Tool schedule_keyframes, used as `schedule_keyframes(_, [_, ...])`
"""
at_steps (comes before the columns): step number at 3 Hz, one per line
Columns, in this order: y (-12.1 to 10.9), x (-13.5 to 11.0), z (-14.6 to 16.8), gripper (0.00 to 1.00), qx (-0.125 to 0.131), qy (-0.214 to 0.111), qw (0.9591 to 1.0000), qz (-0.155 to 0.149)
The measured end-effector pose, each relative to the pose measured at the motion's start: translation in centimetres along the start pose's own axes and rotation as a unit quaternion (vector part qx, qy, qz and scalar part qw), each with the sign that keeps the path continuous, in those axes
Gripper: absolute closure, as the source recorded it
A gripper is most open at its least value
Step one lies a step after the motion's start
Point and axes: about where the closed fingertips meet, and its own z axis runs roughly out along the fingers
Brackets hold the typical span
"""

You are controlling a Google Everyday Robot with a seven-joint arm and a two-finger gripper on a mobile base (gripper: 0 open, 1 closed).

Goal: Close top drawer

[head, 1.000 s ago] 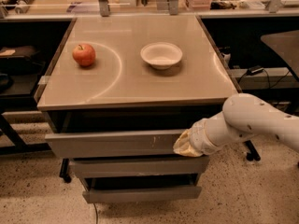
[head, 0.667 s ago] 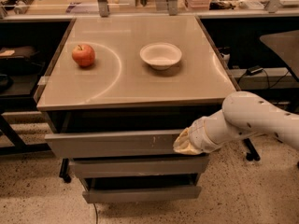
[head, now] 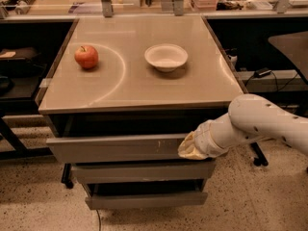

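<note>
Dim workroom with dark shelving and cluttered benches behind, speckled floor [head: 38, 201] below. In the middle, a tan surface [head: 139, 88] capping a grey drawer cabinet. Up on that surface, well above and far to the left of the end effector [head: 188, 149], a red apple [head: 86, 57]. Nearer, above and slightly left of it, an empty white bowl [head: 166, 57].

Directly left of the end effector and touching it, the top drawer [head: 115, 148], pulled out from under the surface, with a dark gap over its flat front and pale scratches just beside the contact point. Just below the end effector, the middle drawer front [head: 144, 171]. Lower again, the bottom drawer front [head: 144, 199], with a dark gap above it too.

Reaches in from the right on a white arm [head: 260, 121], wrapped in a pale cover and pressed against the right end of the top drawer's front. Cannot tell whether clenched or released. Reads as pushing contact rather than a grasp.

Against a second ago, next to no arm movement: same contact spot, same amount of drawer showing, same arm posture. Suggests a push set up but not yet driven home, or possibly stalled. Top drawer plainly open, so task not done. Likely calls for a steady shove away from the camera, straight into the cabinet. Risk with pressure at one end only: a skewed, jammed drawer.
</note>
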Motion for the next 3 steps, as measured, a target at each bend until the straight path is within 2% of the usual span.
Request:
schedule_keyframes(1, [0.0, 0.0, 0.0, 0.18, 0.0, 0.0, 1.0, 0.0])
schedule_keyframes(2, [0.0, 0.0, 0.0, 0.0, 0.0, 0.0, 1.0, 0.0])
schedule_keyframes(3, [0.0, 0.0, 0.0, 0.0, 0.0, 0.0, 1.0, 0.0])
